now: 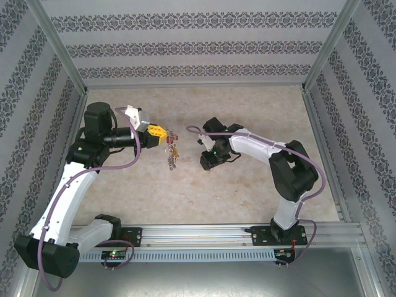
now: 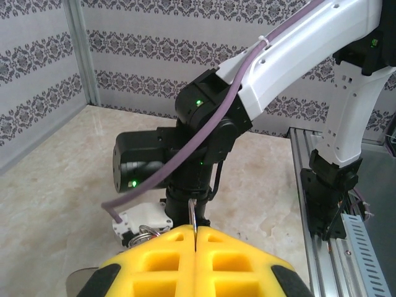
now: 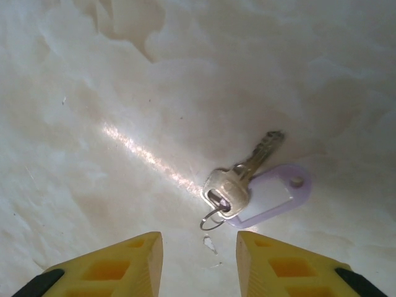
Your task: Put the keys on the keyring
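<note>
keyring [image 2: 193,213]: mostly hidden by left hand [image 2: 195,232] | hanging keys [image 1: 171,156]: too small to count

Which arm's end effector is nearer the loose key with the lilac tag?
Right. The right end effector, open, has the key just ahead of it. The left end effector is off to one side, shut on the keyring.

Bare table [image 3: 93,93] surrounds the loose key [image 3: 228,190]; the right arm [image 2: 204,124] blocks the left gripper [image 2: 195,230] ahead.
</note>
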You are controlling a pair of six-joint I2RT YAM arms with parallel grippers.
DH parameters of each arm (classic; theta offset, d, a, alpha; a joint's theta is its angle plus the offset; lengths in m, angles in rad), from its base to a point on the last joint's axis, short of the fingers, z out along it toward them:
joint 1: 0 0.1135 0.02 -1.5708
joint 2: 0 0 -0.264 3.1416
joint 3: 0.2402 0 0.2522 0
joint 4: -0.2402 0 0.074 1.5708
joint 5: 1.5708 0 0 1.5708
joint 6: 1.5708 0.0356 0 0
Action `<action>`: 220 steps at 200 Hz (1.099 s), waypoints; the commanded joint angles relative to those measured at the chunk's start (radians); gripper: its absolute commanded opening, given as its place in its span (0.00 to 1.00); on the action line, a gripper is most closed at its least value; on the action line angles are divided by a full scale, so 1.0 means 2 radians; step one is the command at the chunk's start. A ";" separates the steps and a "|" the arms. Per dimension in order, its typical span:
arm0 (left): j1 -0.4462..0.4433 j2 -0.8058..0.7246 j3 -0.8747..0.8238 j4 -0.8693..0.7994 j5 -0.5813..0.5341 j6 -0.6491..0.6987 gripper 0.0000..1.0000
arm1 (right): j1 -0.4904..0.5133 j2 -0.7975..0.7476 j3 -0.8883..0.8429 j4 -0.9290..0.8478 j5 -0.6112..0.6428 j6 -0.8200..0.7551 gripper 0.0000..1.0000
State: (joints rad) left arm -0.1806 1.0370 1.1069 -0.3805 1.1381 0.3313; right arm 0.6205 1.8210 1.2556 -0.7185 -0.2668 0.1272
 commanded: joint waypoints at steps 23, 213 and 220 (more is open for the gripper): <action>0.011 -0.014 -0.006 0.035 -0.015 -0.012 0.00 | 0.013 0.037 0.043 -0.072 0.029 -0.008 0.36; 0.014 -0.032 -0.029 0.079 -0.028 -0.044 0.00 | 0.024 0.100 0.083 -0.105 0.067 -0.019 0.12; 0.014 -0.032 -0.029 0.079 -0.028 -0.044 0.00 | 0.022 0.101 0.083 -0.105 0.064 -0.019 0.12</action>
State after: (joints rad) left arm -0.1677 0.9901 1.0557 -0.2962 1.0740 0.2558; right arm 0.6640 2.0209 1.4246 -0.9092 -0.1459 0.1005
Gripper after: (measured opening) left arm 0.048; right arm 0.126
